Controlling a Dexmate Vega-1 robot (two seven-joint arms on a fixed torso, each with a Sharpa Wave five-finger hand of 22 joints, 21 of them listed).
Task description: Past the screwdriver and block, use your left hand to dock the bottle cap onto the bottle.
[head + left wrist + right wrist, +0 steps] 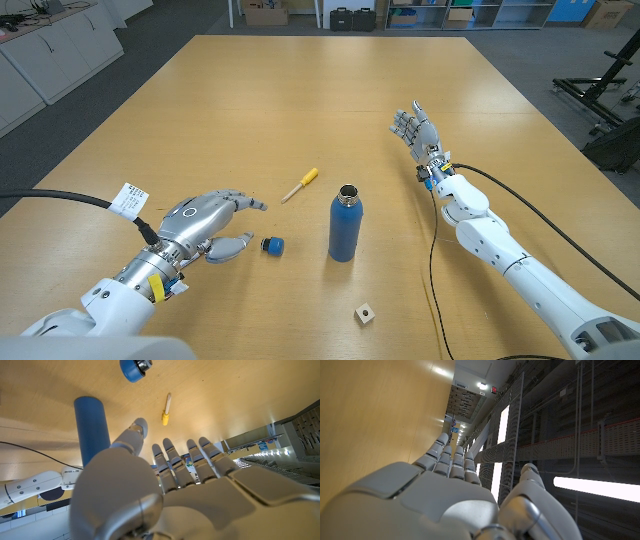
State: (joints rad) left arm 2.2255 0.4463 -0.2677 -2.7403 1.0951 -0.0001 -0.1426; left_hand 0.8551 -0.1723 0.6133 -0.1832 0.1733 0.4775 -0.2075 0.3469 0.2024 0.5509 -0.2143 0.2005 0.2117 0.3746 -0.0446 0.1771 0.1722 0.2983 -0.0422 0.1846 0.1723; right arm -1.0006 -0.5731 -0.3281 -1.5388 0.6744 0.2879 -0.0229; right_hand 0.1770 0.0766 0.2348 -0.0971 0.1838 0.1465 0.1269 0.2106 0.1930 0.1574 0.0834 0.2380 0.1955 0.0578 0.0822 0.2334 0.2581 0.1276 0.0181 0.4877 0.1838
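**Left hand closes in on the cap**

Nearest of all, the block [365, 315] sits alone at the table's [300, 110] front edge. And now the action: the cap [272, 245], small and blue, lies on the wood just beside the left hand's [205, 228] thumb, not yet touched. That hand holds nothing, fingers apart and reaching toward it. A little further right stands the bottle [343, 224], upright, mouth open. Behind the cap lies the screwdriver [299, 185], yellow handle pointing away.

The cap looks light, hard and smooth, likely to skid or roll if nudged, so a pinch across its sides seems the safest hold. The bottle looks narrow and could tip under a sideways push.

Over on the right, well apart, the right hand [420, 133] waits with fingers spread, holding nothing.
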